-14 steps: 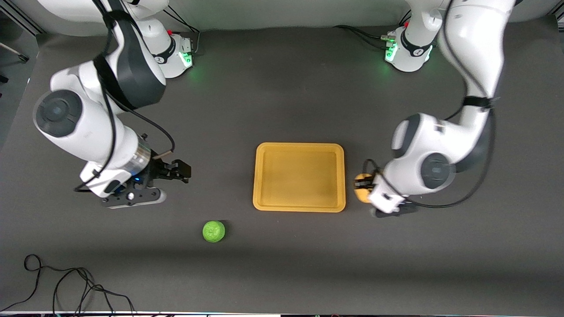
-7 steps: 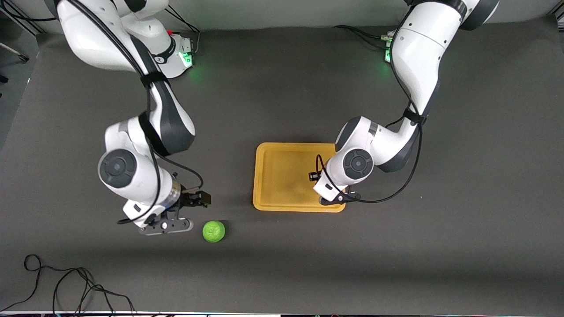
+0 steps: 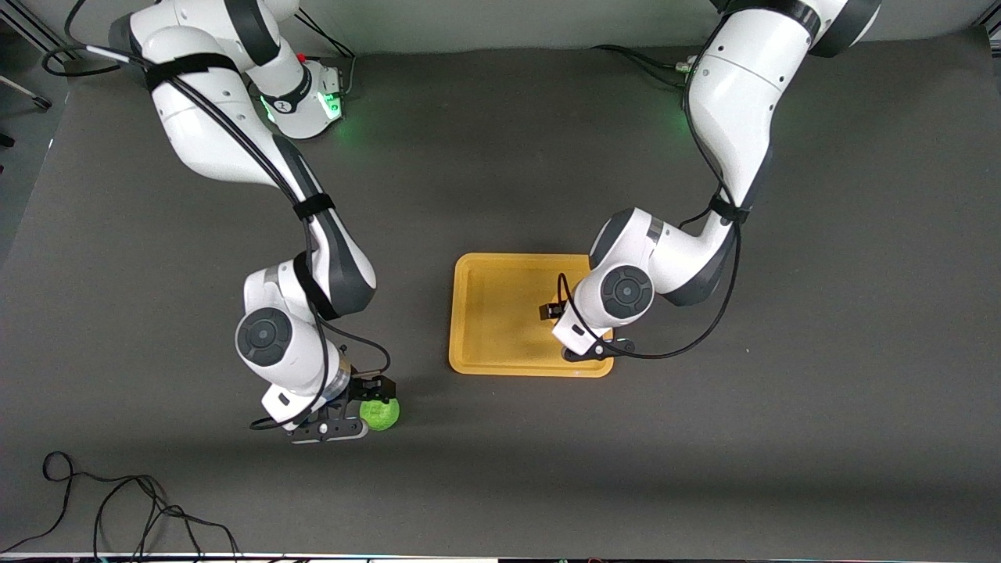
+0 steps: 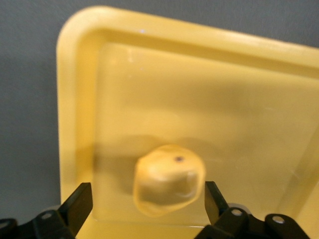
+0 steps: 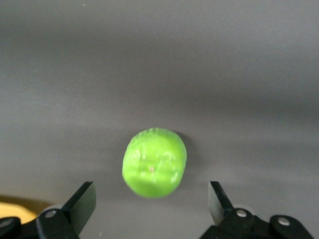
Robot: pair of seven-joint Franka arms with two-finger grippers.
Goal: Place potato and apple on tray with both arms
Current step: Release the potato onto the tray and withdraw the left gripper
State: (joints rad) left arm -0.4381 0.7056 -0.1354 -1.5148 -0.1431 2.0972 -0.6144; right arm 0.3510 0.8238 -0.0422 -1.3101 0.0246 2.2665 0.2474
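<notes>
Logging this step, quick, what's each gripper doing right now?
Left gripper: open over the tray, potato lying between its fingers.
Right gripper: open above the apple on the table.

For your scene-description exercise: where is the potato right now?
The potato lies in the tray, in the part toward the left arm's end, under the open left gripper; the front view hides it under that arm's wrist.

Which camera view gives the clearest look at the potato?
The left wrist view: the potato lies on the tray between the open left gripper's fingers. The front view hides it under the left arm; the right wrist view misses it.
</notes>
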